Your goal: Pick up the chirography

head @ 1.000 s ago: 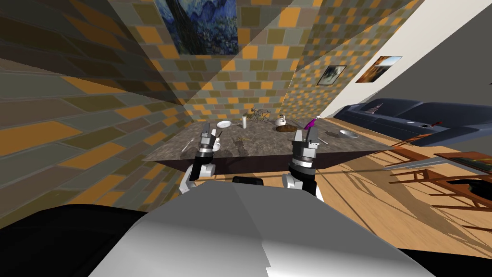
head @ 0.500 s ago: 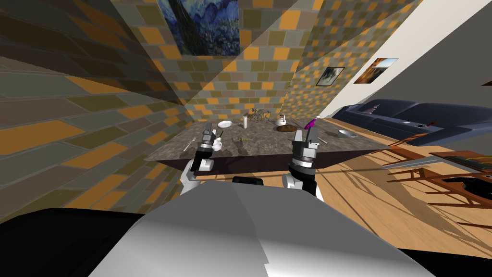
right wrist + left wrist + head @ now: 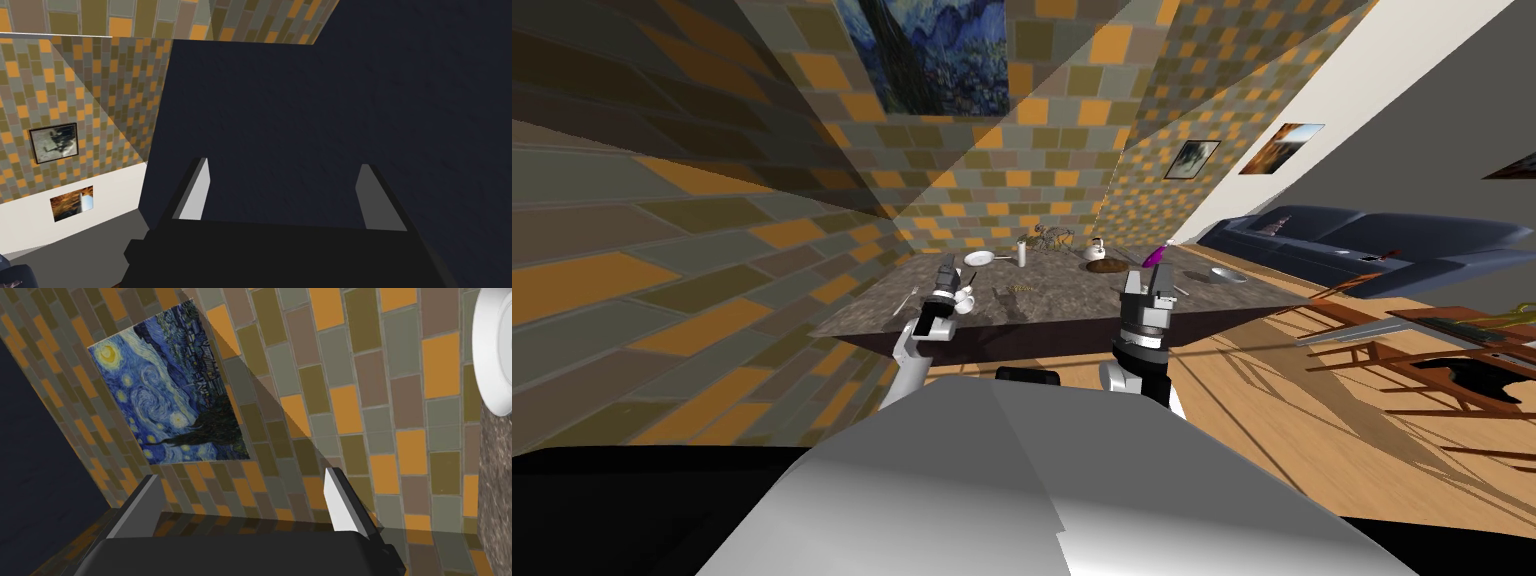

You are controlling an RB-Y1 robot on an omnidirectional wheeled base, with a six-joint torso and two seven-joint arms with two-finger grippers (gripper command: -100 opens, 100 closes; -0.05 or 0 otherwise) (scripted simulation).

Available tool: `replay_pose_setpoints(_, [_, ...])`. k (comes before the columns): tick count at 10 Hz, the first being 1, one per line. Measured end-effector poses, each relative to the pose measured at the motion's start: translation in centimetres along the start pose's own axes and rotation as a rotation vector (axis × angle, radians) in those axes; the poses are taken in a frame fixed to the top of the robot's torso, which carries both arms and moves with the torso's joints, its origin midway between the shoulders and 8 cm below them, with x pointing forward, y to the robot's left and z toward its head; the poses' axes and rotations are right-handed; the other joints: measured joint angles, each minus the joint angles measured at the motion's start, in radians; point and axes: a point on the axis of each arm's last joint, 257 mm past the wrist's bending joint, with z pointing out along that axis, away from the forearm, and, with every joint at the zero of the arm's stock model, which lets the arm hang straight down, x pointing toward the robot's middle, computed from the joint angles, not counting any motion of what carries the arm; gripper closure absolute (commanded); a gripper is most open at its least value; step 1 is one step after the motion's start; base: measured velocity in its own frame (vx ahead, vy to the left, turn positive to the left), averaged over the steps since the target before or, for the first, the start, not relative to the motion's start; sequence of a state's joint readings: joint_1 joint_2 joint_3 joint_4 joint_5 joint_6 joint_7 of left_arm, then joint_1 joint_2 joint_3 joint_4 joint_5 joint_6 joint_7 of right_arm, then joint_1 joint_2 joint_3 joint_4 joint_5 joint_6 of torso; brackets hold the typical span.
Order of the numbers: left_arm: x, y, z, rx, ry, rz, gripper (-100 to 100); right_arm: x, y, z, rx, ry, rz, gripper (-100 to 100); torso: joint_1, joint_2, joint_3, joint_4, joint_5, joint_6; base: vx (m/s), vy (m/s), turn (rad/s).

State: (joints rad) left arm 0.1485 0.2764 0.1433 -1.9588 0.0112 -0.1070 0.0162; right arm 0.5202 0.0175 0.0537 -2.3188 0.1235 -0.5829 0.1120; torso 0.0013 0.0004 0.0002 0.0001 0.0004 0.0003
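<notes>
Arms forward: left end effector [image 3: 241, 474] fingers apart, right end effector [image 3: 282, 163] same.

The table top [image 3: 1072, 300] looked like speckled grey-brown stone, matt and slightly rough. The floor [image 3: 1252, 400] was pale wood laid in smooth planks. The wall [image 3: 712, 250] carried flat, matt tiles in orange, olive and grey. The sofa [image 3: 1362, 245] had dark blue upholstery with a faint sheen. The plate [image 3: 492, 353] was plain white and smooth. The left gripper [image 3: 245, 480] had smooth, matt grey fingers [image 3: 340, 503] on a dull dark body
</notes>
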Motion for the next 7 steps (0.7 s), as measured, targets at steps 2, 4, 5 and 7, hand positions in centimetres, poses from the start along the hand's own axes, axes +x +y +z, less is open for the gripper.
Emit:
replay_pose_setpoints(2, [-1.1, 2.0, 0.9, -0.058, -0.012, 0.007, -100, 0.0, 0.0, 0.0, 0.0, 0.0, 0.0, 0, 0.0, 0.0, 0.0, 0.0, 0.0, 0.0, -0.01, 0.014, -0.048])
replay_pose_setpoints(4, [-2.1, 4.5, 1.9, -0.121, -0.027, 0.012, -100, 0.0, 0.0, 0.0, 0.0, 0.0, 0.0, 0, -0.001, 0.0, 0.0, 0.0, 0.0, 0.0, -0.011, 0.007, -0.056])
replay_pose_setpoints(5, [-2.5, 5.4, 2.6, -0.15, -0.034, 0.011, -100, 0.0, 0.0, 0.0, 0.0, 0.0, 0.0, 0, -0.001, 0.0, 0.0, 0.0, 0.0, 0.0, 0.0, 0.0, 0.0])
replay_pose_setpoints(7, [-3.7, 7.0, 3.7, -0.199, -0.048, 0.011, -100, 0.0, 0.0, 0.0, 0.0, 0.0, 0.0, 0, -0.001, -0.001, 0.0, 0.0, 0.0, 0.0, -0.004, 0.004, -0.065])
